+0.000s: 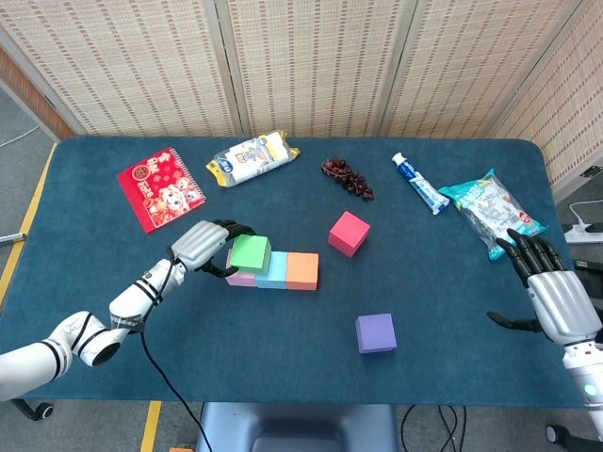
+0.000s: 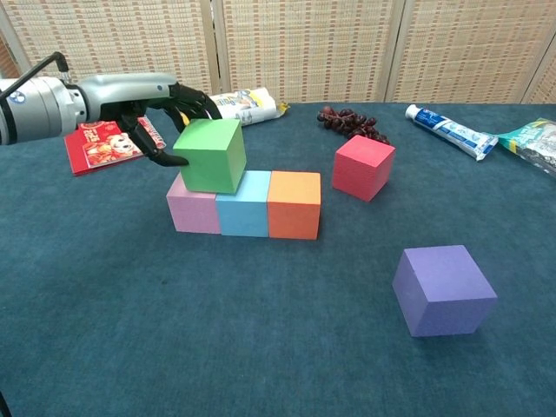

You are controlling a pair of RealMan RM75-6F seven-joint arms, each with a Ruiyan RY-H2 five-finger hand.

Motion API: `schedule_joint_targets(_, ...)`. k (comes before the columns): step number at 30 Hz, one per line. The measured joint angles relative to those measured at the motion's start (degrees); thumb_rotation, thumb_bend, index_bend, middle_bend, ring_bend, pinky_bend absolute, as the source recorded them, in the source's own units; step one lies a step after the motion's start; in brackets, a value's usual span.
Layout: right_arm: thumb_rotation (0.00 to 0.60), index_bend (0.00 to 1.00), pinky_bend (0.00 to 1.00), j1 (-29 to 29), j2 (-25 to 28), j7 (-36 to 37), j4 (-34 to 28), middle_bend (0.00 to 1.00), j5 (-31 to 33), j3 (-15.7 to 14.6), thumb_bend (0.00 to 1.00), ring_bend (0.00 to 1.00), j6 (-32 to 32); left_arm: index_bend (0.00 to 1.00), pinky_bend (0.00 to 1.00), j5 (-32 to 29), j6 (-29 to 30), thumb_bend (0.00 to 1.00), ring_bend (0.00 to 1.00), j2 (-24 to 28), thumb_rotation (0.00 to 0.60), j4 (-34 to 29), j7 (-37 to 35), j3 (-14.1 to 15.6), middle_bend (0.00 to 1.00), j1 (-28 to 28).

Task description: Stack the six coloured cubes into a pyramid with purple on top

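A row of three cubes lies mid-table: pink [image 2: 192, 214], light blue [image 2: 244, 211] and orange [image 2: 294, 204]. My left hand [image 2: 165, 111] grips a green cube [image 2: 209, 155], which sits over the seam between pink and blue; in the head view the same green cube [image 1: 250, 253] shows beside the left hand [image 1: 205, 245]. A red cube [image 2: 363, 166] stands apart to the right. The purple cube [image 2: 442, 289] lies alone nearer the front. My right hand [image 1: 551, 292] hovers open at the table's right edge.
At the back lie a red notebook [image 1: 160, 187], a snack bag [image 1: 251, 157], a bunch of grapes [image 1: 347, 177], a toothpaste tube [image 1: 419, 183] and a teal wipes pack [image 1: 490, 211]. The table [image 1: 283, 348] is covered in blue cloth.
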Motion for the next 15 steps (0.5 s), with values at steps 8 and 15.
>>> schedule_joint_targets(8, 0.600, 0.00, 0.02, -0.5, 0.0, 1.2, 1.0, 0.00, -0.3, 0.1, 0.10, 0.00, 0.1, 0.36, 0.27, -6.1, -2.4, 0.32, 0.22, 1.0, 0.600, -4.1, 6.1, -1.4, 0.29, 0.1)
schedule_joint_targets(15, 0.600, 0.00, 0.02, -0.6, 0.0, 2.2, 1.7, 0.00, -0.3, 0.1, 0.10, 0.00, -0.3, 0.35, 0.25, -11.4, -4.3, 0.32, 0.22, 2.0, 0.600, -7.3, 11.5, -2.4, 0.29, 0.1)
